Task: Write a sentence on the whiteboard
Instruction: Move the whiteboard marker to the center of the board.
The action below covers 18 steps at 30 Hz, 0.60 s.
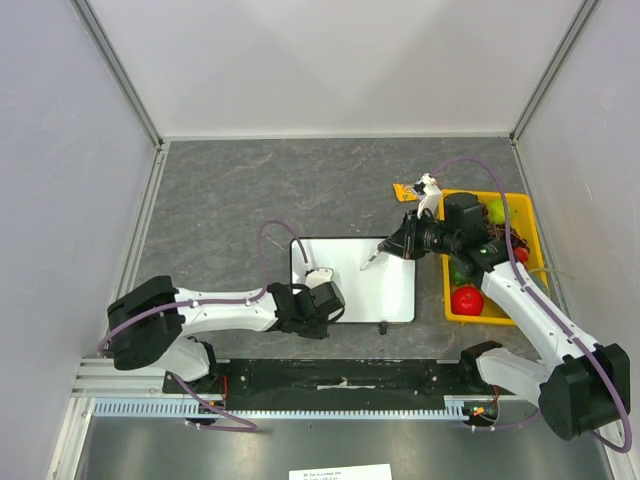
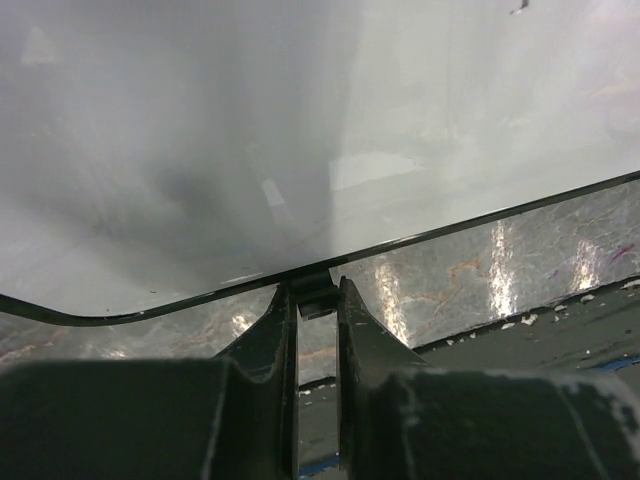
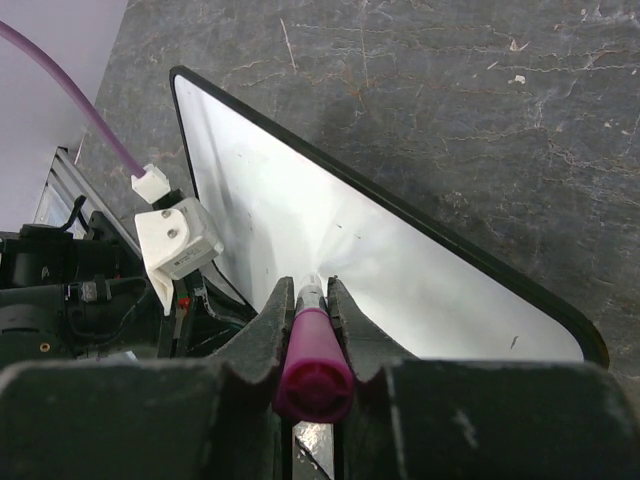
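- Top view: reaches rightward from the near-left base with the left arm, forearm low and nearly level, ending at the near-left part of the whiteboard (image 1: 375, 290).
- Rests the left gripper (image 1: 330, 306) on that board's edge; how tightly it closes cannot be told from here.
- Bends the right arm up from the near-right base and leftward, wrist tilted down, with the right gripper (image 1: 392, 250) aiming a marker (image 1: 374, 261) at the board's far middle.
- Finds the board flat on the grey table (image 1: 230, 200), right of centre, with a yellow tray (image 1: 535, 232) of fruit just beside its right edge and open tabletop to the far and left.
- Left wrist view: pinches the whiteboard (image 2: 300, 150) at its thin black frame with the left gripper (image 2: 312, 296), jaws drawn close together, near a rounded corner; bare table (image 2: 480, 270) on the right.
- Right wrist view: grips the pink marker (image 3: 312, 362) between the narrowed jaws of the right gripper (image 3: 312, 287), tip pointing down at the whiteboard (image 3: 400, 275), touching or just above it.
- Leaves bare table (image 3: 450, 100) beyond the board's far edge.
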Tool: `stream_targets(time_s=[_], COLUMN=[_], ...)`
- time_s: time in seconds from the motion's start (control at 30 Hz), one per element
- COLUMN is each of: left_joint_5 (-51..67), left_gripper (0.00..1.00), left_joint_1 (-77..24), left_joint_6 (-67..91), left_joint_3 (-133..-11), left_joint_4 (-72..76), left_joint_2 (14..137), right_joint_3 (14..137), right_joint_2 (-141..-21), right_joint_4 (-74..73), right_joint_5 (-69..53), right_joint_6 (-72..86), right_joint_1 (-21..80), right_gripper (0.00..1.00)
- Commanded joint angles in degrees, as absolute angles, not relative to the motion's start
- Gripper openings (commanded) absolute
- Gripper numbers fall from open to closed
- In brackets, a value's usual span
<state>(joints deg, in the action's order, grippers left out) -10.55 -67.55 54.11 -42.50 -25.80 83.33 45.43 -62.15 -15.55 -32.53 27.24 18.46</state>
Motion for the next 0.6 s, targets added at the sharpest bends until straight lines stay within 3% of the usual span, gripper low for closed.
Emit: stream_targets(time_s=[0.0,0.1,0.17,0.4,0.57], left_joint_5=[-8.9,-8.7,-8.6,-9.8,-10.9], left_gripper=[0.02,0.03,0.10,0.60,0.74], left_joint_1=[-70.6,-71.5,-72.1,-72.2,-72.2], left_joint_6=[61.2,62.6,62.8,61.4,59.4], left_joint_3=[-45.0,-46.0,-46.1,-46.0,-46.7], left_joint_4=[-32.3,-33.4,-33.4,-33.5,-34.3], left_joint_2=[86.3,87.4,87.1,82.9,78.5], right_joint_3=[45.3,45.1,45.2,45.7,45.7], right_joint_2=[-60.6,-60.4,-60.0,-58.5,-56.2], right_joint_4=[-14.6,-14.6,-14.7,-14.9,-15.5], right_joint_5=[-33.2,-33.4,-33.5,-35.9,-35.6], right_joint_6=[27.5,27.6,27.9,28.0,27.9], right_joint_1=[18.3,18.3,18.3,18.3,18.3], right_gripper=[0.00,0.00,0.00,0.00,0.00])
